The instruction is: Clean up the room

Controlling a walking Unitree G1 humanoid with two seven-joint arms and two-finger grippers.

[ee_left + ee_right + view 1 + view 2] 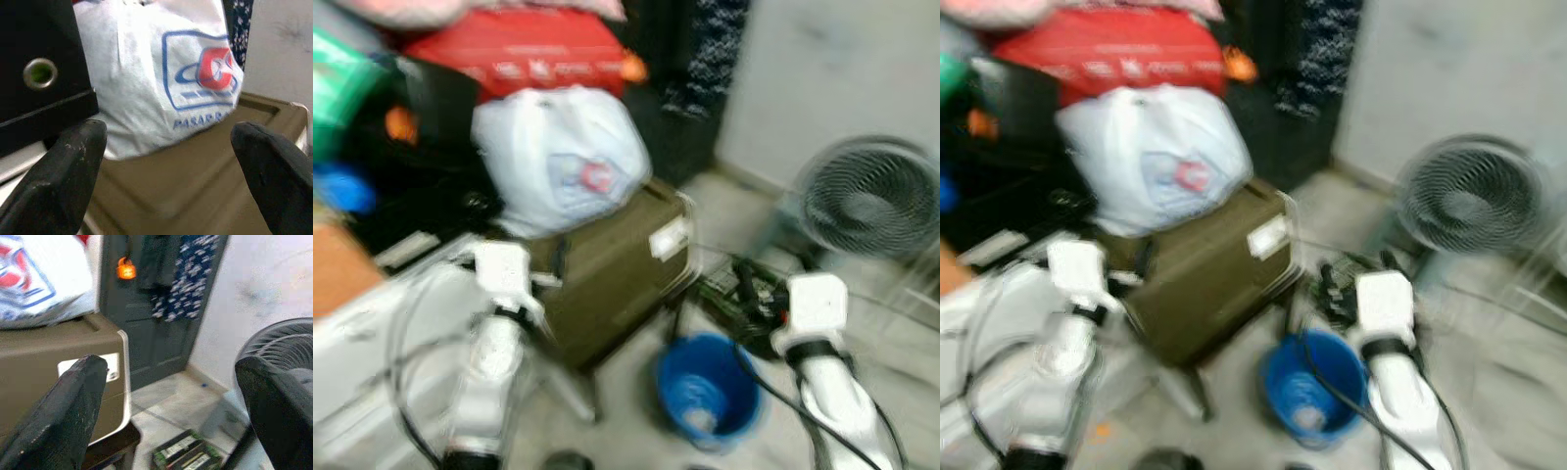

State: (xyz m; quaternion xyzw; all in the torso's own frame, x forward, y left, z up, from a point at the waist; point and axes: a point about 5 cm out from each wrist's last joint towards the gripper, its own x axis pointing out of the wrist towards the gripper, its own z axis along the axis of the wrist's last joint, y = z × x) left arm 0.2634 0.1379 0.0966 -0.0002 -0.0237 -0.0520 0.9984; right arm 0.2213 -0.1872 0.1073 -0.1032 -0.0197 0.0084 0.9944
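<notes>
Left wrist view has the left gripper (166, 161) spread wide, aimed at the white plastic bag (161, 73) resting on the brown box (195, 181); the right gripper (171, 401) is also wide, holding nothing, above the floor by the fan (867, 201). The head views are blurred, so a reach now could miss and knock the bag toward the blue bucket (705, 392).

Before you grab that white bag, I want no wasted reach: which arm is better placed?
Left. The left gripper, jaws open, faces the white bag on the brown box.
</notes>
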